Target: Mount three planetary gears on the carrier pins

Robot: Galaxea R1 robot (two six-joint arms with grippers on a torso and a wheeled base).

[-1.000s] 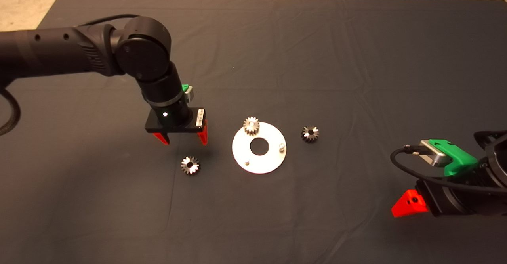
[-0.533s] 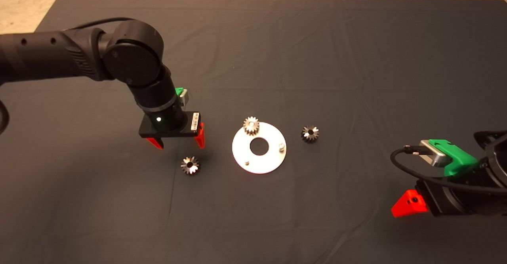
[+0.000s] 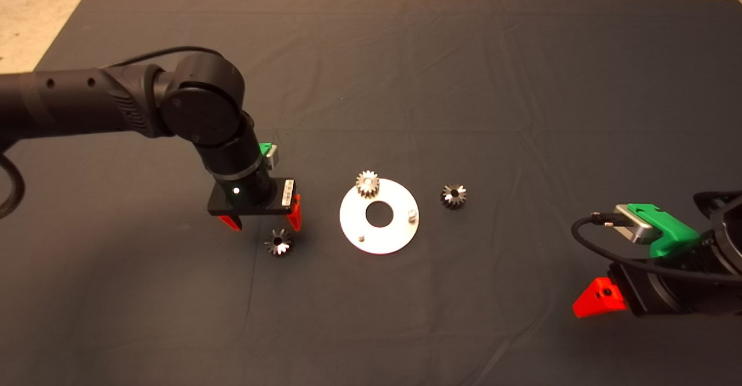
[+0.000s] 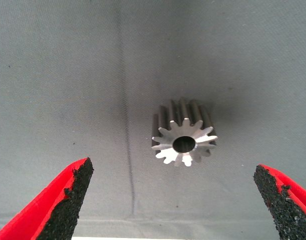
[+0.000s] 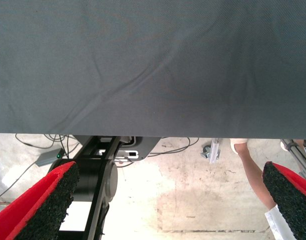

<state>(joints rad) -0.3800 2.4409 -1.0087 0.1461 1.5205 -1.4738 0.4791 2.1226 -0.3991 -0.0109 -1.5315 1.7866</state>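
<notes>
I've got the left gripper (image 3: 264,224) wide open, empty — just above the loose gear (image 3: 279,241) left of centre; plate (image 3: 379,229) w/ one gear (image 3: 367,184) mounted mid-frame. Right gripper (image 3: 600,298) parked lower right, fingers spread.

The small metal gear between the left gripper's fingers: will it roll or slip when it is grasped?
The gear stands flat on its end face on the mat, so it probably will not roll. Its teeth should grip the black pads. Being solid metal, it is likely stiff and heavy for its size.
</notes>
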